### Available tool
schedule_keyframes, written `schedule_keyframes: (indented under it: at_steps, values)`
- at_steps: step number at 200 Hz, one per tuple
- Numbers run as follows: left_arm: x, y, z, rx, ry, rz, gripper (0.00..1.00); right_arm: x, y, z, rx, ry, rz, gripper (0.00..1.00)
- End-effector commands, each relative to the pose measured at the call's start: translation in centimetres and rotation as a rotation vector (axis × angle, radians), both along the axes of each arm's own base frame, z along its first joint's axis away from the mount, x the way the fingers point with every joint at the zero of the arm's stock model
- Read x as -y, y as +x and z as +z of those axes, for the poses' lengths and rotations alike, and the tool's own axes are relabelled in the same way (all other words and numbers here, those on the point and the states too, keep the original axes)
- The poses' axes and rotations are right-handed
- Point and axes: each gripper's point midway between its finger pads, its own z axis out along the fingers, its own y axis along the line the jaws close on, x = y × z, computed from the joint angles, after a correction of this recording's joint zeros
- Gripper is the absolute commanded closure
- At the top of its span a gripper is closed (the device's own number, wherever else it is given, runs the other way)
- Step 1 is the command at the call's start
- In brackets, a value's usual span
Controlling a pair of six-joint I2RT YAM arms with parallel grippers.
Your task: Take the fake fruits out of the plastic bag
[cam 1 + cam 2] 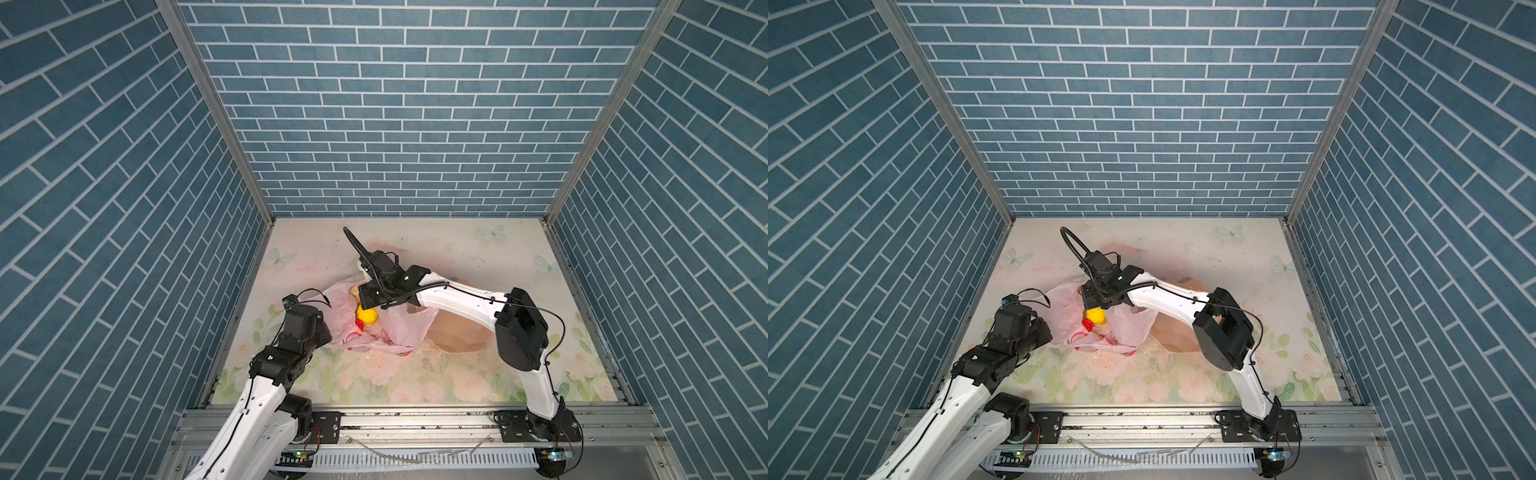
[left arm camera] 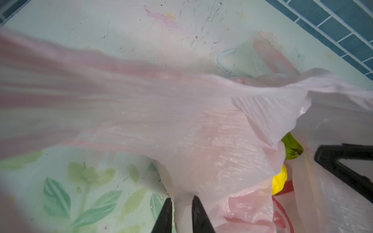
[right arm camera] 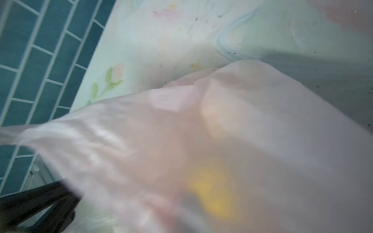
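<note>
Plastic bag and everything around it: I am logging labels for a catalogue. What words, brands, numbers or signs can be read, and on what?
No text can be read anywhere.
Plastic bag: red print, crumpled and blurred, no letters legible.
Table cover: flowers and butterflies only, no writing.
White joint mark: too small to read.

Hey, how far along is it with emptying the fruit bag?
Done: nothing yet; no fruit shows outside the plastic bag. In hand: the left gripper pinches the bag's film, the right gripper, shut, sits at its mouth. Left: the yellow fruit and whatever else is inside.
</note>
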Motion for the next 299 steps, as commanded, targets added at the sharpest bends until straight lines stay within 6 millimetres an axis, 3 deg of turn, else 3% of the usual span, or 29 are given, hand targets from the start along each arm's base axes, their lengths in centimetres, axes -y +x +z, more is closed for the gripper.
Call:
schedule_keyframes:
  at_steps: [1,9,13,68,100,133,166,175,208,246,271,281,285,299]
  values:
    - [-0.1,0.1,-0.1,0.0,0.005,-0.01,0.8,-0.8,3.5,2.9,0.073,0.047,-0.008,1.0]
    - [-0.1,0.1,0.0,0.0,0.005,-0.012,0.8,-0.9,4.1,3.6,0.075,0.068,-0.003,1.0]
    - [-0.1,0.0,-0.1,-0.003,0.006,-0.012,0.8,-1.0,4.6,2.2,0.061,0.054,-0.005,1.0]
    - [-1.7,-1.1,-1.3,-0.05,0.035,0.039,0.79,0.6,10.8,0.4,0.041,0.086,-0.061,1.0]
    - [-2.6,-1.4,-2.3,-0.083,0.039,0.076,0.8,1.3,11.7,-0.8,0.052,0.091,-0.025,1.0]
    - [-3.1,-1.5,-2.3,-0.091,0.03,0.102,0.8,2.7,11.8,-0.6,0.073,0.083,-0.025,1.0]
    - [-2.3,-1.4,-0.5,-0.023,-0.035,0.089,0.8,3.0,9.8,1.5,0.067,0.111,0.015,1.0]
    - [-1.9,-1.3,0.0,-0.003,-0.06,0.079,0.8,2.9,8.7,3.2,0.075,0.125,0.035,0.98]
    - [-0.2,-1.3,1.0,0.042,-0.161,0.034,0.8,2.2,4.5,4.3,0.079,0.08,0.09,0.94]
    - [0.9,-1.3,2.0,0.082,-0.226,-0.005,0.8,-0.3,0.4,3.3,0.059,0.039,0.135,0.94]
    - [1.4,-1.4,2.8,0.118,-0.251,-0.028,0.78,-2.0,-0.6,1.9,0.03,0.035,0.136,0.95]
    - [1.4,-1.5,2.9,0.124,-0.248,-0.036,0.75,-2.8,-0.9,2.0,0.025,0.048,0.142,0.96]
    - [1.4,-1.5,3.0,0.127,-0.247,-0.039,0.73,-3.2,-1.0,0.6,0.009,0.032,0.146,0.96]
    - [1.6,-1.4,2.9,0.129,-0.245,-0.053,0.67,-4.1,-1.2,0.0,-0.002,0.038,0.151,0.96]
